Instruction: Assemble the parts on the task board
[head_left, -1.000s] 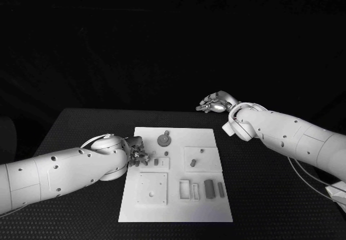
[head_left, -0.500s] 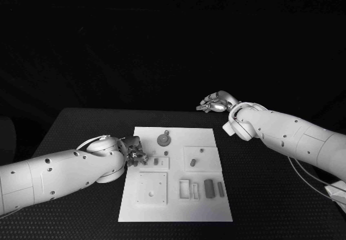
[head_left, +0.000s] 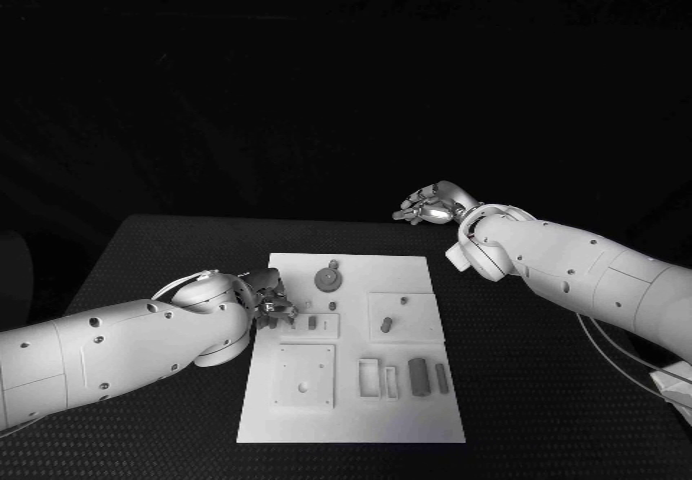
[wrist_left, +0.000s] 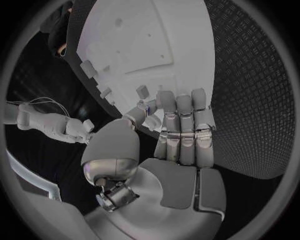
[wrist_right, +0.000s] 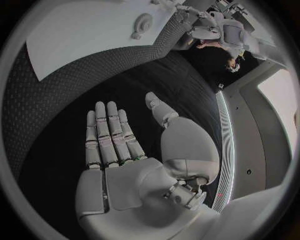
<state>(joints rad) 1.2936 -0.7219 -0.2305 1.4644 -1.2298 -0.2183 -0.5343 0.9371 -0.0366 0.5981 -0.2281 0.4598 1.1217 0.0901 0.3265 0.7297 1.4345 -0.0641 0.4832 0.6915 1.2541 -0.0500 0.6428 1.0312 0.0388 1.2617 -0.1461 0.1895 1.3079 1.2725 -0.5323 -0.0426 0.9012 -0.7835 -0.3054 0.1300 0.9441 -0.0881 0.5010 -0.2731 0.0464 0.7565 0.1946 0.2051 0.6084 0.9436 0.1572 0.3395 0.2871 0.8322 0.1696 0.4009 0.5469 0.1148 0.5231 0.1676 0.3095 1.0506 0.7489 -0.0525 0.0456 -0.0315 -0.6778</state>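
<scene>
The white task board (head_left: 353, 415) lies mid-table, and its bare face (wrist_left: 156, 35) curves beyond my left fingers. My left hand (head_left: 273, 306) hovers at the board's left edge, its fingers (wrist_left: 182, 120) bent and side by side, the thumb tip close to the first finger. Nothing shows between them. A small upright part (wrist_left: 143, 91) stands just past the fingertips, seen from above as a dark piece (head_left: 310, 323). My right hand (head_left: 428, 208) floats beyond the board's far edge, palm flat and empty (wrist_right: 119, 150). A round part (head_left: 329, 277) sits near the board's far end.
More parts lie on the board: an oblong piece (head_left: 387, 324), a square plate (head_left: 306, 376), two pale slots (head_left: 371, 376) and two dark bars (head_left: 418, 377). Black textured table (head_left: 548, 400) surrounds the board. From the right wrist the board (wrist_right: 94, 30) and round part (wrist_right: 142, 23) show.
My left forearm has sunk and drawn slightly back to the left, while its hand stays at the board's left edge. The right arm has not moved.
</scene>
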